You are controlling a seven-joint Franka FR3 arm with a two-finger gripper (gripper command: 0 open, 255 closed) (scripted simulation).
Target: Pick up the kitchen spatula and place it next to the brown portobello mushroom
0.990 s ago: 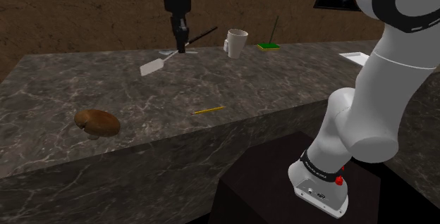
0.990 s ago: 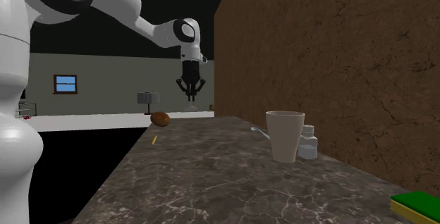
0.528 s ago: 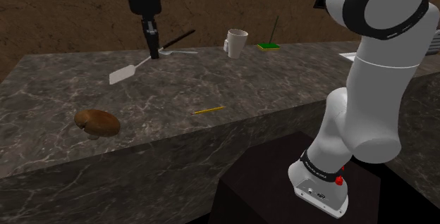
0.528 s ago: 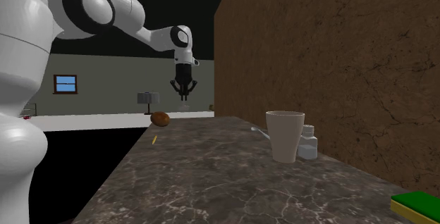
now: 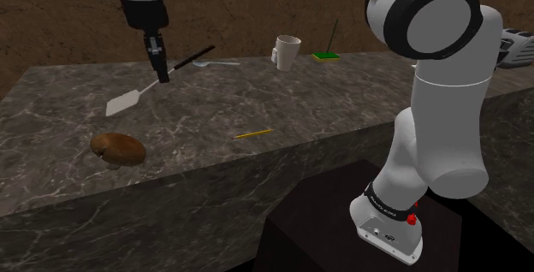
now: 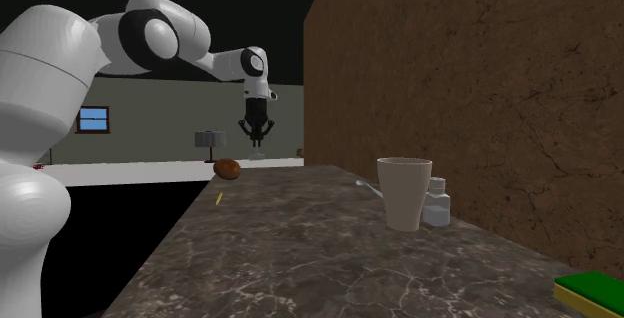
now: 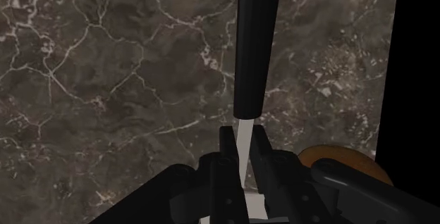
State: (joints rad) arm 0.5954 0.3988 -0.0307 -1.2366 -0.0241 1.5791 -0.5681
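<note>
Jaws: clenched on the spatula [image 5: 139, 94]. In the wrist view they pinch the thin pale neck, just below the black handle [image 7: 252, 46].
Spatula: up in the air over the tabletop [image 5: 359, 99], tilted. The pale blade is the low end and the black handle is the high end.
What just changed: a second ago the arm held the spatula close to the white cup [image 5: 287, 52]. Now it has carried it well toward the shoulder view's left, and the blade has dropped lower in that view.
Mushroom: brown, sitting on the tabletop near the front edge [image 5: 118, 149]. It peeks out beside the jaws in the wrist view [image 7: 345, 160].
Gap left: the blade is near the mushroom but not beside it yet. It hangs farther back on the tabletop.
Hard to see: how high the blade is above the tabletop. It is probably not touching.
What this means: the pick-up part looks done and the carry is nearly done. The spatula probably has to come a bit closer, go down, and then be let go.
Watch out: the thin yellow stick [image 5: 254, 132] lies well apart, so it should not get in the way.
</note>
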